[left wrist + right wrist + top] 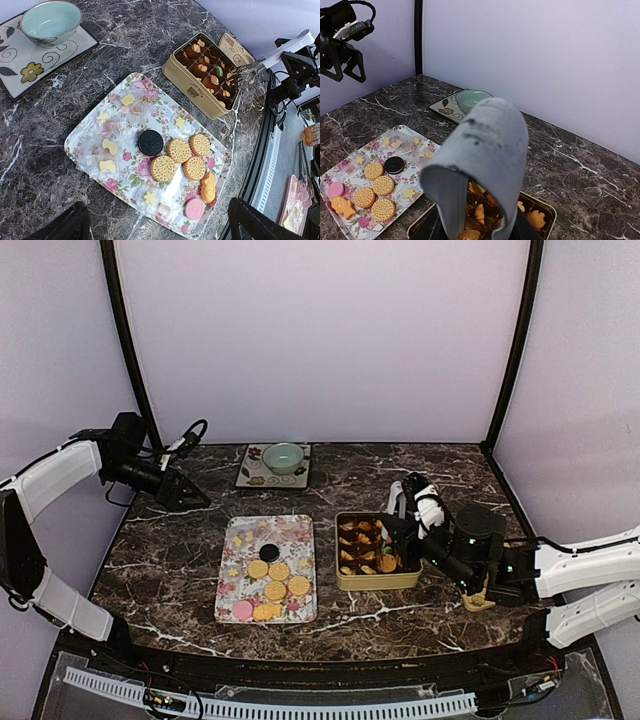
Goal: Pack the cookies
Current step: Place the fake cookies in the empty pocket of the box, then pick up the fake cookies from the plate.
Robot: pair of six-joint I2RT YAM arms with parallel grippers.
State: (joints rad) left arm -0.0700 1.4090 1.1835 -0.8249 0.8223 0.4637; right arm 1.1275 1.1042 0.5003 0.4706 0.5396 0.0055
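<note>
left hand [188,496]: spread wide, empty, held up over the left edge of the tabletop [170,560]
right hand [405,525]: over gold tin [378,582], holding tongs; can't tell their grip, they block the wrist view
cookies [275,580]: mostly on near half of floral tray [300,528]; more in tin compartments
tray/tin: side by side, apart

White shells and black joints clothe both machines: the left arm [55,475] trails a looping black cable [196,426] near its wrist; the right arm [590,565] carries a boxy black housing [480,538] before the right gripper [405,512], which holds pale grey tongs with dark scuff marks.
</note>
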